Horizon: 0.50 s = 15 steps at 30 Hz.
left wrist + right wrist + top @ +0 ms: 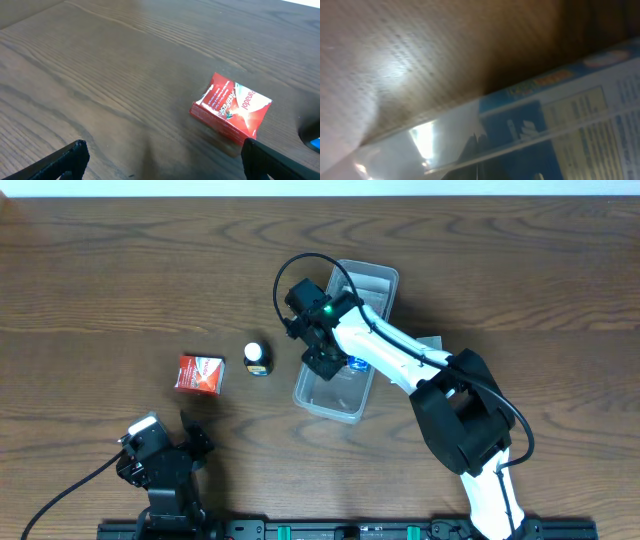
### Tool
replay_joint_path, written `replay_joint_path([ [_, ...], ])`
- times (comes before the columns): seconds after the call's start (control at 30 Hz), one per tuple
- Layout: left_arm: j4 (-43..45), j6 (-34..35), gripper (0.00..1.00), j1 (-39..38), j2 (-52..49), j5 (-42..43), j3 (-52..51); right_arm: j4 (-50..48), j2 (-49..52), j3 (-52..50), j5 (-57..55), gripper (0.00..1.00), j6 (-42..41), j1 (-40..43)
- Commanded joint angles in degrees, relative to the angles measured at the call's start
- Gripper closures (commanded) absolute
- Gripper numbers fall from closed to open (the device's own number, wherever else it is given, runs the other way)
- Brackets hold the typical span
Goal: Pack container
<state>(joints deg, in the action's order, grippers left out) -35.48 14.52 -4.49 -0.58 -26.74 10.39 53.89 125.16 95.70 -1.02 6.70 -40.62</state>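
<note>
Packing under way, by the look of it: right gripper (322,364) down inside the container (380,280), beside a blue box (358,364) already lying in it, so probably setting that item down or letting it go. State of its jaws: shut, though hidden under the wrist from above and blurred at close range. Container itself just right of the middle of the worktop (100,280), lying at a slant. Not yet packed: a red box (200,373) and a small white-capped bottle (258,358), near each other to the container's left, and a box to its right, partly under the right arm. Toward the front edge, left gripper (165,147) low over the wood, jaws spread wide with nothing between them, facing the red box. Next move, as a judgement: raising the right arm straight up, clear of the thin walls without dragging the tray, then fetching one of the three loose things. From overhead only — the layout and both arms. From the left wrist only, the red box's readable lettering. From the right wrist only, the blue box's print through clear plastic, too smeared for reading.
</note>
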Motion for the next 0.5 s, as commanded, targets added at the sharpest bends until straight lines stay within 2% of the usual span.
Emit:
replay_joint_path([
  [0.0,0.04,-0.76,0.02,0.35,0.2,-0.31,-1.05,-0.66,-0.68,-1.07,-4.7,0.98,-0.63,1.36],
  [0.23,0.04,-0.76,0.02,0.35,0.2,-0.31,-1.05,-2.27,-6.19,-1.07,-7.19,0.99,-0.68,1.7],
  [0.47,0.04,-0.76,0.02,0.35,0.2,-0.31,-1.05,0.17,-11.85,-1.07,-7.74,0.98,-2.25,2.47],
])
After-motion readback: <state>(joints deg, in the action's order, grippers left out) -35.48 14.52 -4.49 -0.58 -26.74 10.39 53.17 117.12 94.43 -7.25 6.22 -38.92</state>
